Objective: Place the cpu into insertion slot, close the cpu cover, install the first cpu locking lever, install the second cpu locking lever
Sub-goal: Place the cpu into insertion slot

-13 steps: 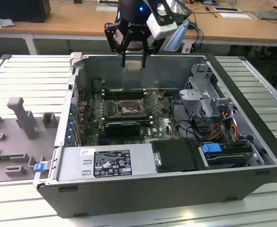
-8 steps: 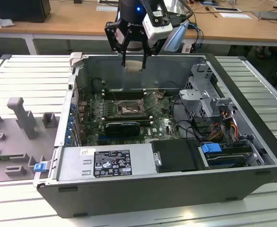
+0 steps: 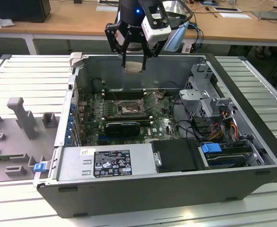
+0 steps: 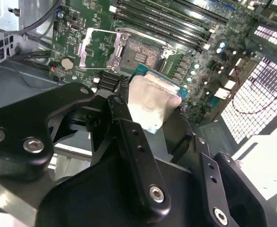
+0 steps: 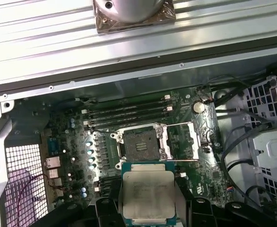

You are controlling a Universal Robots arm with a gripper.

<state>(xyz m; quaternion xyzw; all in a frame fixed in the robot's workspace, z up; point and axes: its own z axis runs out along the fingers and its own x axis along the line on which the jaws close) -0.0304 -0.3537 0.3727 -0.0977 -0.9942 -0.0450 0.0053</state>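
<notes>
Exterior view: gripper [image 3: 133, 61] hangs over the open computer case [image 3: 245, 90], closed on the cpu [image 3: 133, 67], which is carried in the air, well clear of the green board [image 3: 93, 111]. The insertion slot [image 3: 128, 109] lies at about 6 o'clock from the gripper, nothing seated in it.

First wrist view: black fingers [image 5: 103, 208] pinch the cpu on two opposite edges, smooth pale metal lid facing the camera, green rim showing around it. The cpu cover [image 5: 183, 139], a thin silvery frame, lies swung open just beside the slot; I think it rests flat, though the angle is poor.

My read: the plate is light, stiff and thin, its lid slick, its contact face fragile. Edge grip is right; I would keep it level.
</notes>
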